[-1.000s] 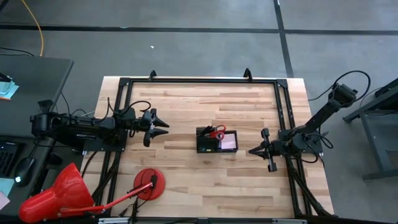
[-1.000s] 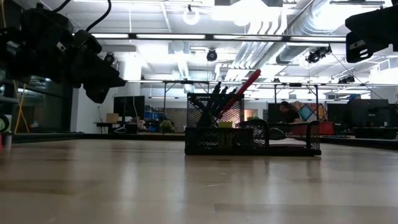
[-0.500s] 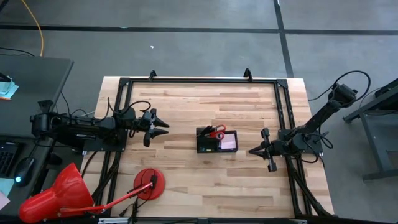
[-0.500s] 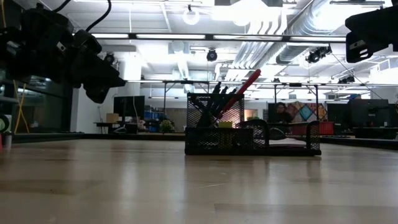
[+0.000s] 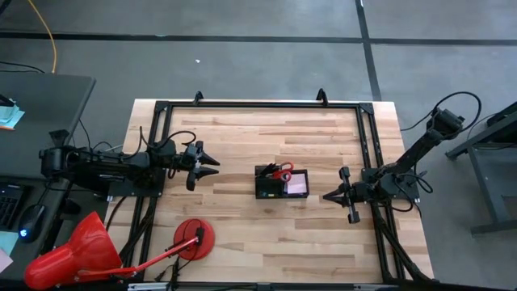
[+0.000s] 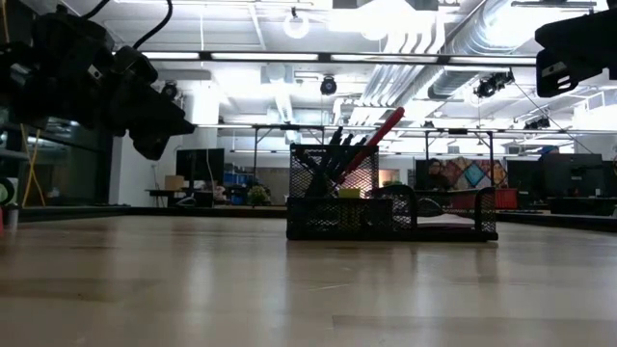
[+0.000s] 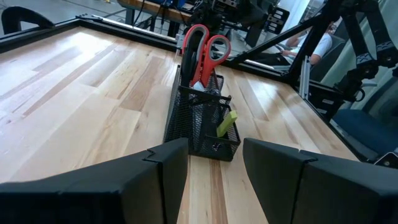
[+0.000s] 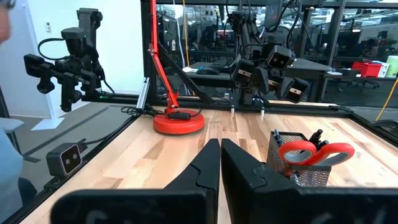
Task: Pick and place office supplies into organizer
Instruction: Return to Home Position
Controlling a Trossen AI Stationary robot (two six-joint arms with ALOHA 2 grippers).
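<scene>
The black mesh organizer (image 5: 281, 184) stands near the table's middle. In it are red-handled scissors (image 7: 205, 45) and dark pens (image 6: 333, 152) standing upright, a pink pad (image 5: 298, 184) lying in its right part, and a small yellow piece (image 7: 226, 122). My left gripper (image 5: 213, 167) hovers to the organizer's left, pointing at it, open (image 7: 214, 171) with nothing between its fingers. To the organizer's right, my right gripper (image 5: 326, 195) also hovers pointing at it, its fingers shut (image 8: 221, 158) on nothing. Both are clear of the table.
A red lamp stands at the near left, with its cone (image 5: 71, 257) off the table and its disc base (image 5: 194, 239) on the wood. Black frame rails (image 5: 258, 105) border the table. Bare wood (image 5: 266, 137) lies around the organizer. A person (image 6: 434, 173) sits far behind in the room.
</scene>
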